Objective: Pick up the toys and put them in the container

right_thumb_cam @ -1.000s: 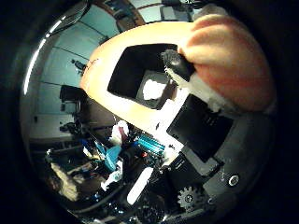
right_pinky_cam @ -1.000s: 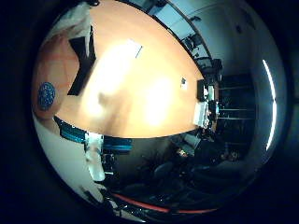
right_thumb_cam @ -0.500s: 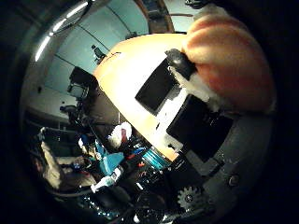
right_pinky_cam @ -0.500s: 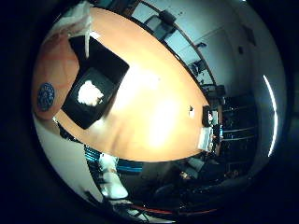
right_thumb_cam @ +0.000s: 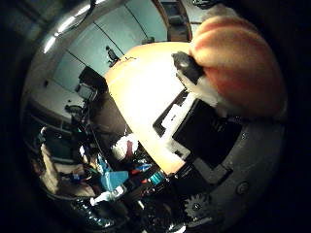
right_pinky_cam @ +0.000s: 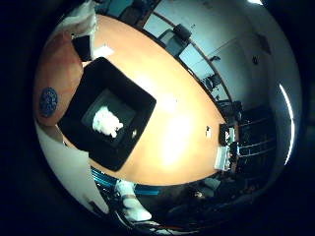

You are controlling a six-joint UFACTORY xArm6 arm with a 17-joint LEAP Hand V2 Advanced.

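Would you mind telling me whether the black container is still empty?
No, a white toy already lies on the floor of the black container, which sits on the orange table.

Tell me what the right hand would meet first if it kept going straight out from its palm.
Probably the black container on the orange table, perhaps the white plush toy inside it; depth is unclear.

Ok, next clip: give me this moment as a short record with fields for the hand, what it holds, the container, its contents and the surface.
hand: right hand, fingers curled round a toy
held: orange plush toy, close to the palm
container: black square bin, open top, standing on the table
contents: one white plush toy on the bin floor
surface: long orange table
task state: held toy not yet in the bin
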